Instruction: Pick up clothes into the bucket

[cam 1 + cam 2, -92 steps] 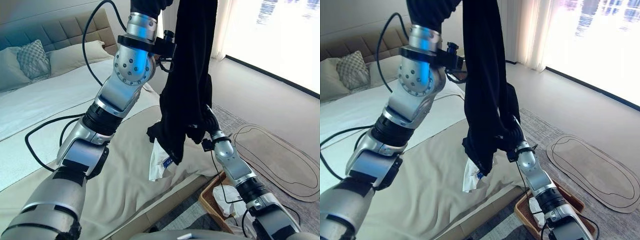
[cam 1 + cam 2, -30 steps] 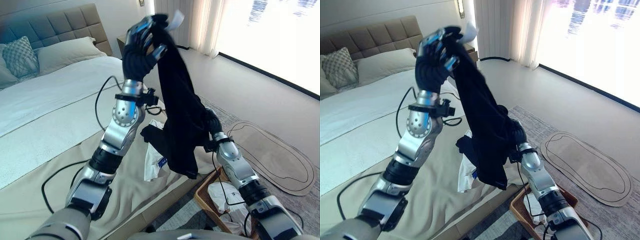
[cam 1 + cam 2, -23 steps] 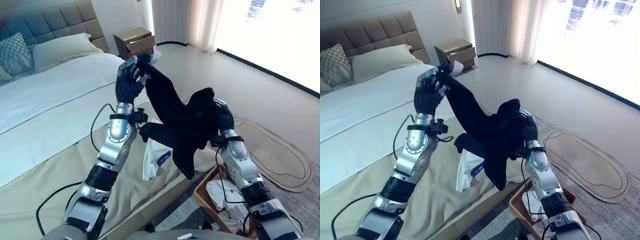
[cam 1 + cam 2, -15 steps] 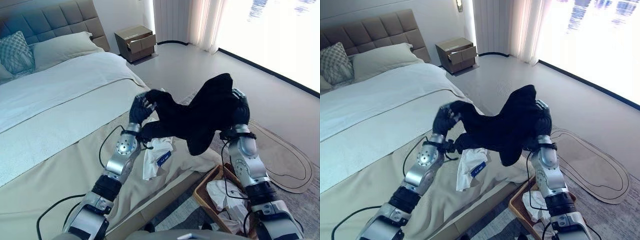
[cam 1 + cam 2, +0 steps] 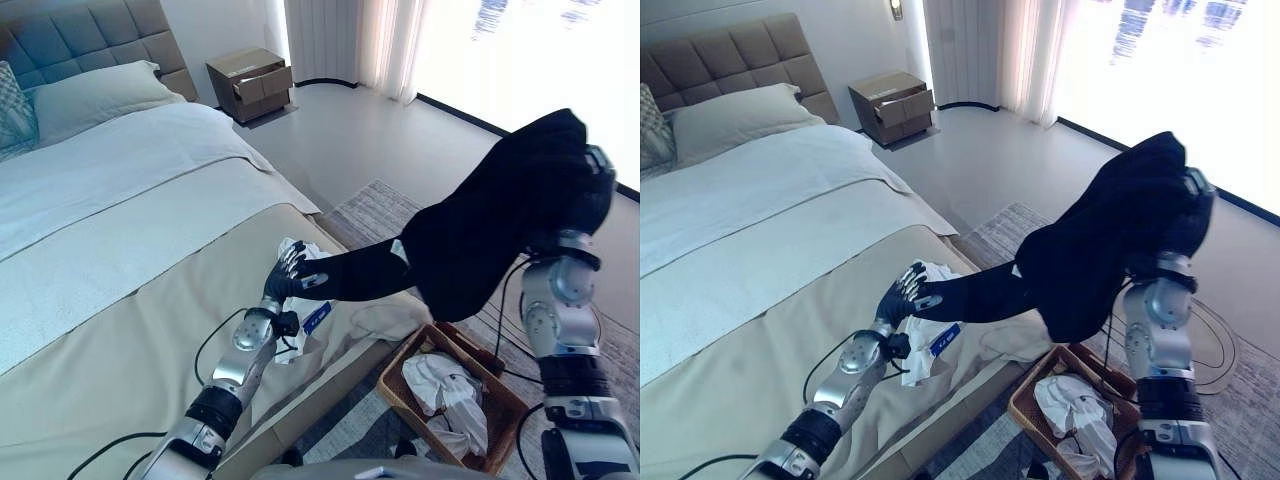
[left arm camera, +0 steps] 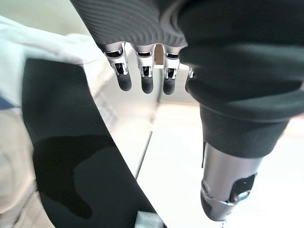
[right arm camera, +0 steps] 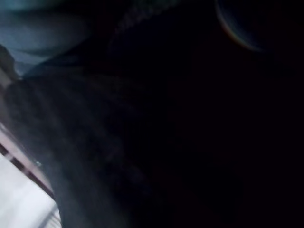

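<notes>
Overhead, the black garment (image 5: 480, 230) hangs from the raised right hand (image 5: 1188, 205) above the basket (image 5: 497, 415), fingers hidden, grip uncertain; left wrist view: left hand (image 6: 142, 71) fingers straight, released; next, lower it in.

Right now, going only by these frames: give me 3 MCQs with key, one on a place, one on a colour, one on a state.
1. Where is the wicker basket?
A. on the bed
B. on the floor beside the bed
C. on the nightstand

2. What colour is the garment being lifted?
A. black
B. white
C. red

3. How is the garment held?
A. lying flat on the bed
B. fully inside the basket
C. raised by the right hand, one end trailing to the left hand

Key: 1 B, it sits on the rug at the bed's edge. 2 A, the cloth is black. 3 C, it hangs above the basket, stretching down to the bed.
</notes>
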Available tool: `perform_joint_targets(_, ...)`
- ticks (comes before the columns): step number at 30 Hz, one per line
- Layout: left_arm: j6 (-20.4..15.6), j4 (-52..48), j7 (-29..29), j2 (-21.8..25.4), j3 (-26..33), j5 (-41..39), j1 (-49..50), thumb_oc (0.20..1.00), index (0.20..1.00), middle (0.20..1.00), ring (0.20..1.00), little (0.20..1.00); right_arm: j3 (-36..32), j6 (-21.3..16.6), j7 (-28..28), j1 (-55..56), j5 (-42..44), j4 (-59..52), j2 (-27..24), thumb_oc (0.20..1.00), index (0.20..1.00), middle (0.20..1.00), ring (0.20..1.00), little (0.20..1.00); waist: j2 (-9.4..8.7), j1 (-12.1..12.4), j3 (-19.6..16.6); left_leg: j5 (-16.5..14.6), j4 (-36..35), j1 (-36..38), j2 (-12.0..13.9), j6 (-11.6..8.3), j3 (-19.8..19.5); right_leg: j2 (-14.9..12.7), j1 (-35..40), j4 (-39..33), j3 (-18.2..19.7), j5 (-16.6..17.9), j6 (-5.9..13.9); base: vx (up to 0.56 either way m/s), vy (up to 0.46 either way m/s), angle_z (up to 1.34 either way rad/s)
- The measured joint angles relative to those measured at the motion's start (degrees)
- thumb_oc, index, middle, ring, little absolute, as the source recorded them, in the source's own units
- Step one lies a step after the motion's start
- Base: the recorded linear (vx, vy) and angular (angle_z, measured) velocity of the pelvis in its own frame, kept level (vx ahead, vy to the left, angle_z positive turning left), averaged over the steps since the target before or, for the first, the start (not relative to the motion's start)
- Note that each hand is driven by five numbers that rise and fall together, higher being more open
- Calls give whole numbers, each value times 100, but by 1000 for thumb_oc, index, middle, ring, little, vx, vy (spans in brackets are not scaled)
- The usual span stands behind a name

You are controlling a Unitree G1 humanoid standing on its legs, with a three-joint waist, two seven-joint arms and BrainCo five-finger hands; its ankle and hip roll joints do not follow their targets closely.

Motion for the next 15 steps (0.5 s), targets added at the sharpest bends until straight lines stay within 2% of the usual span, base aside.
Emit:
perform_joint_targets(3, 1, 134, 8, -11, 34, 18, 96, 1000, 1000, 1000, 1000, 1000, -217, -50, -78, 11, 170, 54, -328, 200, 200, 200, 200, 200, -18, -37, 8, -1, -13, 3, 13, 1, 16, 17, 17, -53, 20, 23, 0, 4, -8, -4)
perform_joint_targets(6, 1, 205, 40, -16, 357, 26, 309, 1000, 1000, 1000, 1000, 1000, -541, -184, -123, 10, 296, 61, -540, 200, 200, 200, 200, 200, -67, -114, 26, -2, -14, 15, 32, 2, 21, 39, 23, -64, 41, 31, 0, 3, -9, -3)
perform_joint_targets(10, -9, 203, 55, -3, 646, 9, 458, 1000, 1000, 1000, 1000, 1000, -766, -217, -127, 176, 299, 51, -619, 200, 200, 200, 200, 200, -147, -131, 51, -4, -21, 61, 58, 4, 54, 83, 17, -73, 123, 39, -4, -22, -21, -10)
perform_joint_targets(15, -19, 49, 46, 13, 686, 7, 695, 1000, 1000, 1000, 1000, 1000, -834, -217, -114, 324, 371, 53, -612, 200, 200, 200, 200, 200, -159, -123, 55, -7, -29, 56, 73, 5, 100, 94, -13, -84, 150, 54, -15, -8, -16, -4)
